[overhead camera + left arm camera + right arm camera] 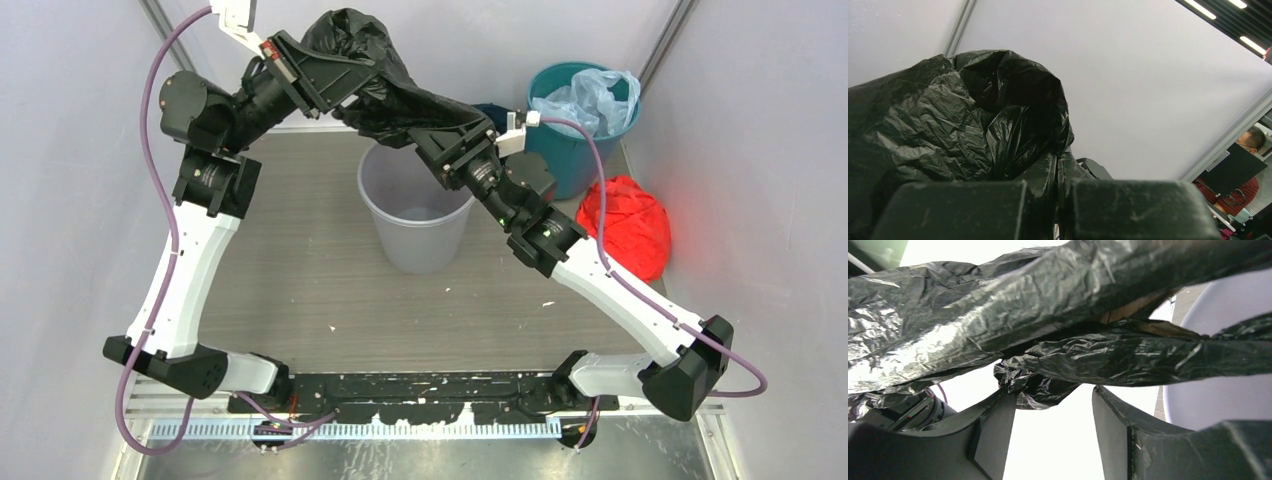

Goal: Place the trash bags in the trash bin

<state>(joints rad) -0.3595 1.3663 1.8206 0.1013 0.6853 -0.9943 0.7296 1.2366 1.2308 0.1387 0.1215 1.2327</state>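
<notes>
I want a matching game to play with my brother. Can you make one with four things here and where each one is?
Things:
1. black trash bag
2. grey bin
3. teal bin
4. red bundle

Places:
A. holds a pale blue bag
B. lying at the right edge of the table
C. lifted up in the air
D. standing in the middle of the table

Pairs: 1-C, 2-D, 3-A, 4-B

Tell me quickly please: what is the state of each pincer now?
Left pincer: closed, holding the black trash bag.
Right pincer: open; a fold of the bag hangs between its fingers, not pinched.
</notes>
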